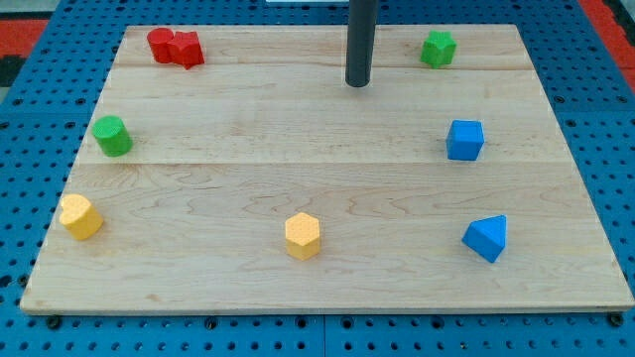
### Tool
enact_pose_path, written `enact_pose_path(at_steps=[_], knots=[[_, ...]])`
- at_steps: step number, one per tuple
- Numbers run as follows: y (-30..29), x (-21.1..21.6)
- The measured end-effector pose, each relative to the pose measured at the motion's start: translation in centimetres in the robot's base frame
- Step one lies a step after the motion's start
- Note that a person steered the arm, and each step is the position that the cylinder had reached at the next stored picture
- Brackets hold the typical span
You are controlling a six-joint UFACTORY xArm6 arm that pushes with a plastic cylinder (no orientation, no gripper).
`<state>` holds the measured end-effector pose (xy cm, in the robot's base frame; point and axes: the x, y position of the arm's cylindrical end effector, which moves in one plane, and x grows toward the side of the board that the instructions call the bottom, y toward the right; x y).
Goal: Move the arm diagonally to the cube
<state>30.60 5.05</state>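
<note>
My tip (357, 84) rests on the wooden board (248, 188) near the view's top, a little right of centre. The blue cube (464, 140) sits to the tip's lower right, well apart from it. A green block (438, 48) lies to the tip's upper right. A blue triangular block (486, 238) is at the lower right. A yellow hexagonal block (303, 236) lies near the bottom centre.
Two red blocks (176, 47) touch each other at the top left. A green cylinder (112, 136) sits at the left edge and a yellow block (79, 216) at the lower left. Blue pegboard (30, 149) surrounds the board.
</note>
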Motion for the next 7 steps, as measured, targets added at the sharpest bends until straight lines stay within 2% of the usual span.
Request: enact_pose_path(at_steps=[3,4,7], knots=[[1.7,0.0],[-3.7,5.5],[-2.4,3.5]])
